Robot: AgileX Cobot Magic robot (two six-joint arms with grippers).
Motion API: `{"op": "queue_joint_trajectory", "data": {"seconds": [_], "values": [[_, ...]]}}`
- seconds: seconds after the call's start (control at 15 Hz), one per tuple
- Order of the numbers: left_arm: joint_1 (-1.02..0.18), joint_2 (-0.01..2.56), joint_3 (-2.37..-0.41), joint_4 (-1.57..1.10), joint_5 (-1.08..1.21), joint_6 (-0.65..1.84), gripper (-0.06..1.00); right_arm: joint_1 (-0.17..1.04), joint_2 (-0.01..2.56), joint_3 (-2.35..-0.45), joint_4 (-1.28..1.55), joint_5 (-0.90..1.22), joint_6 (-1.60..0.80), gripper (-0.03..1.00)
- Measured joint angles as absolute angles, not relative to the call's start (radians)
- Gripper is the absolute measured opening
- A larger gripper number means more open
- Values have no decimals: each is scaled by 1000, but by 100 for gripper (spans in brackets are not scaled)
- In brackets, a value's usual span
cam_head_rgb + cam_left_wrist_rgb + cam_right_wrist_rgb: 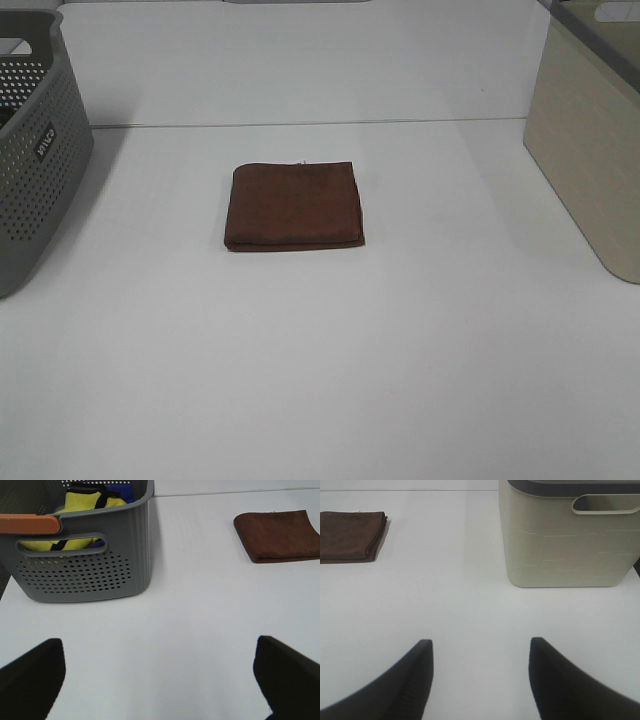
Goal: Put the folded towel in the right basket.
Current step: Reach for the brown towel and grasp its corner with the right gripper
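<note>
A folded brown towel (294,205) lies flat in the middle of the white table; it also shows in the left wrist view (280,535) and the right wrist view (351,536). The right basket (590,140) is beige with solid walls and stands at the table's right edge, also in the right wrist view (565,540). My left gripper (160,680) is open and empty, over bare table well short of the towel. My right gripper (481,675) is open and empty, near the beige basket. Neither gripper shows in the high view.
A grey perforated basket (35,150) stands at the left edge; in the left wrist view (85,555) it holds yellow and blue cloth and has an orange handle (30,523). The table's back edge (300,123) runs behind the towel.
</note>
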State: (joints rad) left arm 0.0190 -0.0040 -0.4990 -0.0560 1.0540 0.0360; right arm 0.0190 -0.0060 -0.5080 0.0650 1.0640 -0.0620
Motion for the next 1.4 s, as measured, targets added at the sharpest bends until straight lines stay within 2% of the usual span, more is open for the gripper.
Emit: {"op": "queue_joint_trajectory", "data": {"seconds": [0.27, 0.67, 0.87, 0.93, 1.13, 1.4], "values": [[19, -4, -499, -56, 1054, 36, 97, 19, 157, -582, 74, 972, -62, 55], [19, -4, -499, -56, 1054, 36, 97, 19, 718, -863, 165, 779, -62, 55], [19, -4, -499, -56, 1054, 36, 97, 19, 1004, -1040, 214, 778, -85, 55], [19, -4, -499, -56, 1054, 36, 97, 19, 1197, -1172, 283, 778, -133, 55], [19, -4, -499, -56, 1054, 36, 97, 27, 1459, -1387, 404, 791, -232, 55], [19, -4, -499, -56, 1054, 36, 97, 139, 1784, -1639, 411, 862, -272, 55]]}}
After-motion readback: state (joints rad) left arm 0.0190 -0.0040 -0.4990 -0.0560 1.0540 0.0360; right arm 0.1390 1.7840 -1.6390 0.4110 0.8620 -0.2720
